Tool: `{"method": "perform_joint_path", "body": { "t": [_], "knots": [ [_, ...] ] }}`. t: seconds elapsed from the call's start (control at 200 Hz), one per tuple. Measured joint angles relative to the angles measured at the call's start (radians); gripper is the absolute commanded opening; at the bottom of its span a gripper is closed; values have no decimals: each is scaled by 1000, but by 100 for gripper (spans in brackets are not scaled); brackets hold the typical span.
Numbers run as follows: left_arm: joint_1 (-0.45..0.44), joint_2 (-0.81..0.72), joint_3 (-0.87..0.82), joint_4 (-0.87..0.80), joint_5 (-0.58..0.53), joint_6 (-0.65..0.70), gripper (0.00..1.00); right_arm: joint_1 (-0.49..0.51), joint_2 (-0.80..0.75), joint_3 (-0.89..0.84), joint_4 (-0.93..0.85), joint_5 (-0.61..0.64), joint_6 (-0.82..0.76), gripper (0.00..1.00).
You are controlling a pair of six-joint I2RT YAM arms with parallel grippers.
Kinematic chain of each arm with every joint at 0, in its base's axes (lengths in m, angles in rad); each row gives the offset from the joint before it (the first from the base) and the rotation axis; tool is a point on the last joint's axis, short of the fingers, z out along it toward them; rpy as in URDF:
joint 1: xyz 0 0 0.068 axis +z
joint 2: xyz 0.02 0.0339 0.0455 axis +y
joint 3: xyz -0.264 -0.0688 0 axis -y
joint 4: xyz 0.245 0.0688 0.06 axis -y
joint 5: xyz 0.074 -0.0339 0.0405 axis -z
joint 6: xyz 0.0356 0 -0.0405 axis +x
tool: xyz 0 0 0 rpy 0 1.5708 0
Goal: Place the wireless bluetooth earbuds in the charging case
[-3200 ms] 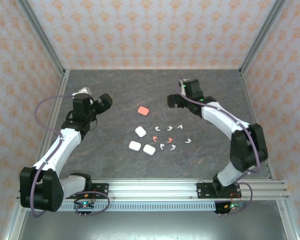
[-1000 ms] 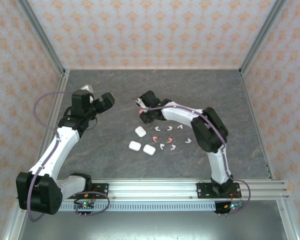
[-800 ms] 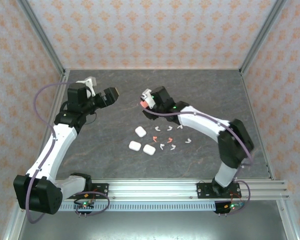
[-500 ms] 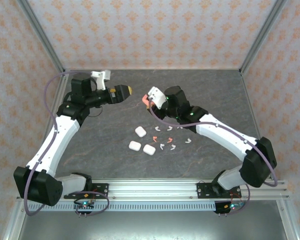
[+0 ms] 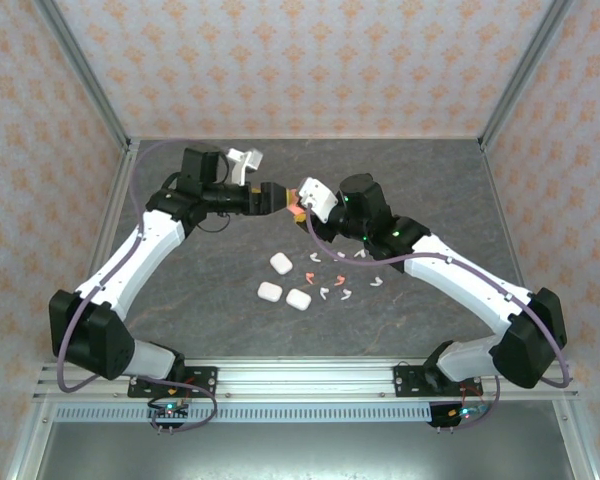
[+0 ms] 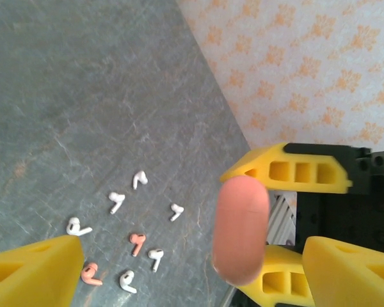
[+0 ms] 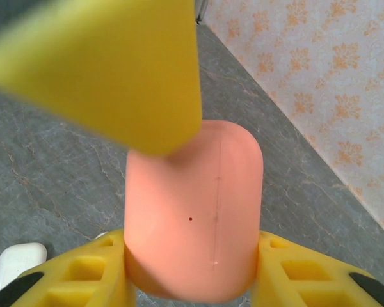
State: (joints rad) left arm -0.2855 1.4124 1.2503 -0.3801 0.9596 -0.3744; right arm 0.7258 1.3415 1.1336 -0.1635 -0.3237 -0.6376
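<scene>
My right gripper is shut on a coral-pink charging case, closed and held above the table. My left gripper meets it from the left with its jaws open, one on either side of the case. One left finger is near the case's upper corner. The earbuds lie scattered on the table below: several white ones and two coral ones.
Three closed white cases sit on the dark table left of the earbuds; one shows under the right gripper. Patterned walls and metal posts enclose the table.
The right gripper picked up the coral case and carried it up and slightly right. The left arm swung right to meet it, and its jaws have narrowed a little.
</scene>
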Motion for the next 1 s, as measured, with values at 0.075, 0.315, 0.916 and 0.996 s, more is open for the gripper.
{"method": "perform_joint_path", "body": {
  "t": [0.075, 0.315, 0.916, 0.996],
  "knots": [
    [-15, 13, 0, 0, 13, 3, 81, 0, 0, 0, 0, -2, -5, 40],
    [-36, 22, 15, 1, 59, 8, 61, 0, 0, 0, 0, -3, -9, 40],
    [-55, 34, 32, -13, 72, 36, 19, -1, 0, 8, -19, -34, 12, 60],
    [-55, 26, 32, -11, 66, 38, 16, -6, -1, 9, -36, -50, 33, 72]
  ]
}}
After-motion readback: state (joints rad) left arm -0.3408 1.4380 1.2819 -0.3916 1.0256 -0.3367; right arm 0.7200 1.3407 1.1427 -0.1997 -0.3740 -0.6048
